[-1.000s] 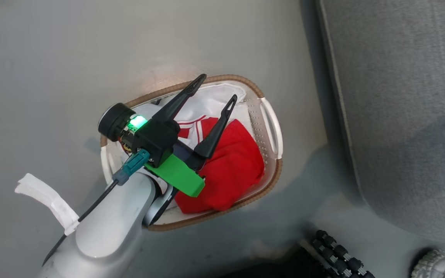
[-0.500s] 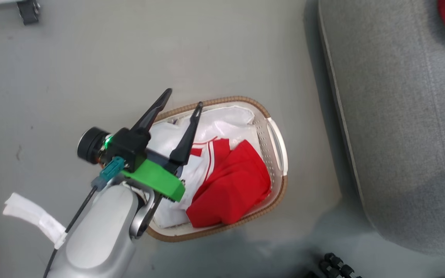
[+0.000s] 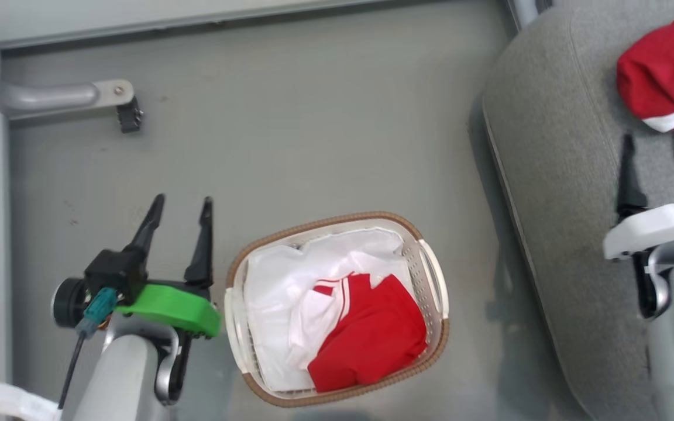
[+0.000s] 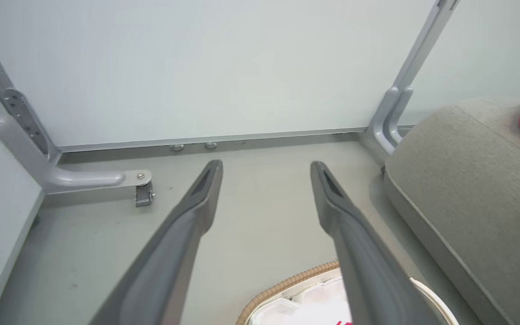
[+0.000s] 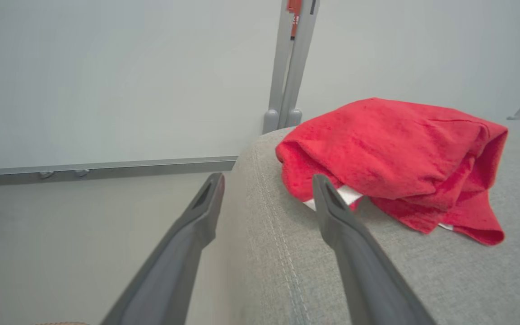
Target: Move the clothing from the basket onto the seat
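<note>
Right pincer (image 3: pixel 652 139) spread open and empty over the seat (image 3: pixel 559 222), just short of a red garment (image 3: pixel 664 70) near its far edge; left pincer (image 3: pixel 183 202) open beside the basket (image 3: pixel 337 219); red-and-white clothing (image 3: pixel 372 339) inside.

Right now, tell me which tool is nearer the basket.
Left. The left tool is beside the basket, just off its left side. The right tool is over the seat, by the red garment there.
</note>
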You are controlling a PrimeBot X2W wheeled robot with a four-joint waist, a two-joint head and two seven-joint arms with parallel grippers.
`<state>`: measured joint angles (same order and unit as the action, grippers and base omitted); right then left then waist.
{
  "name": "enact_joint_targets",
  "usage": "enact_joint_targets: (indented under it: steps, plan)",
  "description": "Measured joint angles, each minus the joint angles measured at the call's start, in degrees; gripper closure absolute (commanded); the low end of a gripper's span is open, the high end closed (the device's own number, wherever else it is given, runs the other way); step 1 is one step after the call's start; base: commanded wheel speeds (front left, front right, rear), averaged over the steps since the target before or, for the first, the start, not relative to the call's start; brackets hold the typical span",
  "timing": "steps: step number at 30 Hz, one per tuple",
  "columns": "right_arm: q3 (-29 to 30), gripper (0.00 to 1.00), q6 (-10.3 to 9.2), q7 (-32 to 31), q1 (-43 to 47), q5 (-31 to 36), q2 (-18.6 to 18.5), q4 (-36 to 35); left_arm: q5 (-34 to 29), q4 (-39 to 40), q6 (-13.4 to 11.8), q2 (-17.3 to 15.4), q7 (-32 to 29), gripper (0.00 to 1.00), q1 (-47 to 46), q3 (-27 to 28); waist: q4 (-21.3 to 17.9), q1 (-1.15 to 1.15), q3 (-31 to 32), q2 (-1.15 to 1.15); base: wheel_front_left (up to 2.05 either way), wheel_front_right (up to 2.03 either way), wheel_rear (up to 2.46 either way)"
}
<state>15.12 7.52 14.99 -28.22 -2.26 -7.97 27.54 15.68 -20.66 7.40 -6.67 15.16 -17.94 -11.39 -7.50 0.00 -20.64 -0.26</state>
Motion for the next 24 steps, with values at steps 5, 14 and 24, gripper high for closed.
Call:
enact_joint_targets:
  steps: [5, 14, 24]
  plan:
    - [-6.3, 0.00, 0.00, 0.0, 2.0, -2.3, 1.7, -2.6, -2.9, -1.3, 0.0, 1.0, 0.0, 0.00, 2.7, 6.9, 2.4, 0.00, 4.0, 0.00, 0.00, 0.00, 0.00]
    - [-10.0, 0.00, 0.00, 0.0, 8.8, -4.8, 3.2, -4.7, -6.5, -2.2, 0.0, 2.3, 0.0, 0.00, 8.3, 14.3, 6.5, 0.00, 10.4, 0.00, 0.00, 0.00, 0.00]
    - [-10.6, 0.00, 0.00, 0.0, 18.1, -4.8, 3.8, -4.6, -7.8, -1.4, 0.0, 3.5, 0.0, 0.00, 15.6, 16.5, 8.7, 0.00, 17.0, 0.00, 0.00, 0.00, 0.00]
